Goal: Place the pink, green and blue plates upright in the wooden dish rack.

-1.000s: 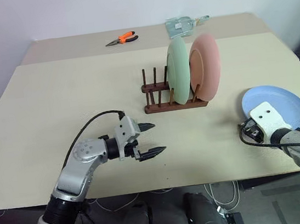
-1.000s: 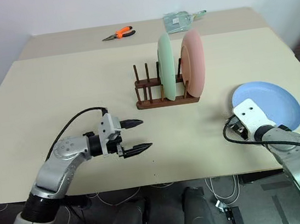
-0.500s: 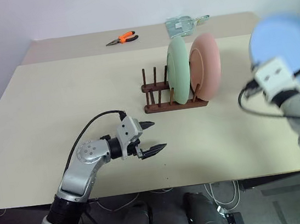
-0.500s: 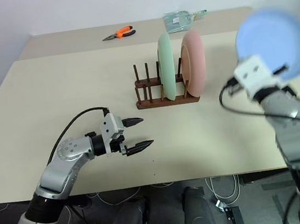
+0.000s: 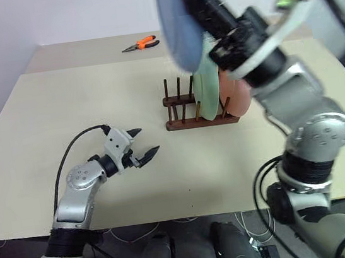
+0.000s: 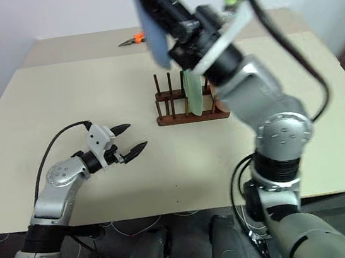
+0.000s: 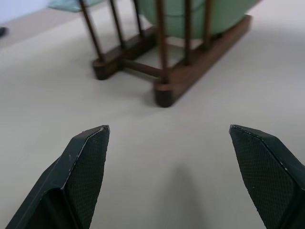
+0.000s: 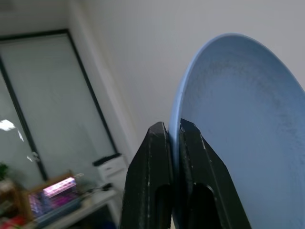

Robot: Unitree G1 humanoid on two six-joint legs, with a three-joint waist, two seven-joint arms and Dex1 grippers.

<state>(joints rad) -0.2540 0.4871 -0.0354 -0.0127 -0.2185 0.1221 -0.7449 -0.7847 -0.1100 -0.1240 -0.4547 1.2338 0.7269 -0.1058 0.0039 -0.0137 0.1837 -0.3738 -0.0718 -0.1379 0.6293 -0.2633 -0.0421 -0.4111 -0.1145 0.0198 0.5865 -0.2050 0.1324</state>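
Note:
High above the table, the blue plate hangs on edge, with my right gripper shut on its rim. It hovers over the wooden dish rack, a little to its left as I look. In the rack's right half stand the green plate and the pink plate, both upright and partly hidden behind my right arm. My left gripper is open and holds nothing, low over the table left of the rack and pointing at its near end.
Orange-handled pliers lie on the far table section. The rack's left slots hold bare pegs. Open tabletop spreads left of the rack and in front of it.
My right gripper has lifted the blue plate off the table at the right, swung it up and left, and turned it on edge. The left gripper has shifted left and turned toward the rack.

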